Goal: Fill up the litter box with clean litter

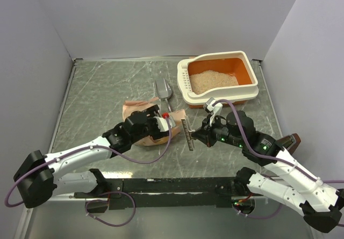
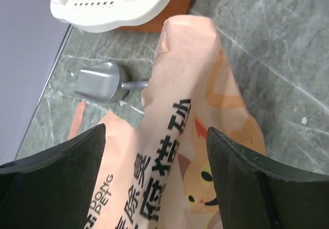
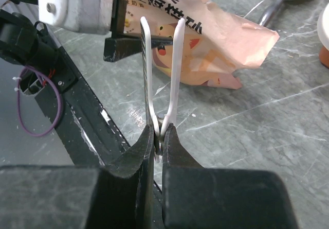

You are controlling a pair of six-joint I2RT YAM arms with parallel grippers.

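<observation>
Peach paper bag (image 2: 200,59): black Chinese characters, "DONG PET", cartoon cat. Left gripper (image 2: 155,131) spread wide, straddling bag, not clamped. Right gripper (image 3: 160,136) pinched tight on white plastic two-pronged clip (image 3: 178,59). Litter box (image 1: 226,95) back right: cream rim, orange basin, perforated strip. Sandy beige clean litter (image 1: 214,81) inside. Grey metal scoop (image 1: 163,90) left of the box.

The litter box (image 1: 242,95) is cream and orange, litter (image 1: 214,80) beige, clip (image 3: 176,69) apparently white, bag (image 2: 195,85) peach with black characters.
</observation>
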